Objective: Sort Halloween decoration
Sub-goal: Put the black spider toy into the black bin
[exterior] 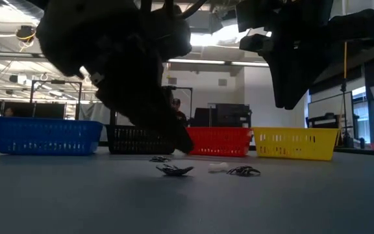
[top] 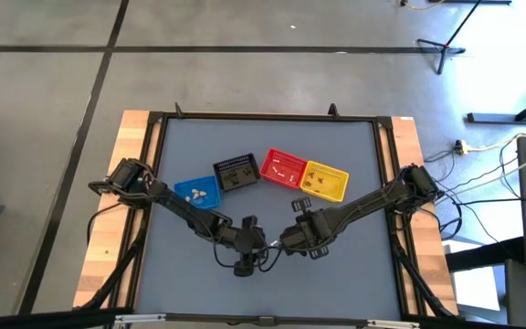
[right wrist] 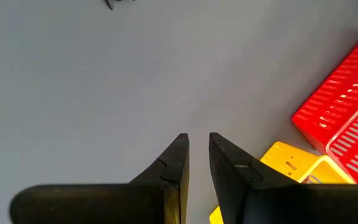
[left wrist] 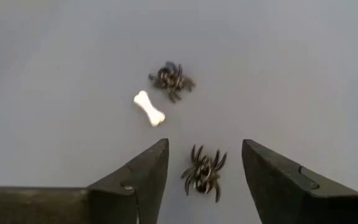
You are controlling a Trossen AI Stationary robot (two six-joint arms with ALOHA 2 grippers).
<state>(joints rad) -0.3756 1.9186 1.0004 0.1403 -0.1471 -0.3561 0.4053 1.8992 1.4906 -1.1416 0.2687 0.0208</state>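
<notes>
Four tiny trinkets lie on the grey table. In the left wrist view I see a black spider [left wrist: 202, 173], a second black spider [left wrist: 173, 78] and a white bone [left wrist: 149, 108]. The low view shows them in a loose cluster: dark spiders [exterior: 174, 170] [exterior: 243, 171] and the bone [exterior: 217, 167]. My left gripper [left wrist: 205, 146] is open and hovers over the nearer spider, one finger on either side, touching nothing. My right gripper [right wrist: 197, 137] is shut and empty, above bare table beside the red basket [right wrist: 347, 112] and the yellow basket [right wrist: 291, 165].
Four small baskets stand in a row behind the trinkets: blue [top: 197, 192], black [top: 236, 172], red [top: 284, 167] and yellow [top: 325, 180]. Some hold small pieces. Both grippers [top: 249, 239] [top: 292, 236] are close together at the table's middle. Grey table surface stretches toward the near edge.
</notes>
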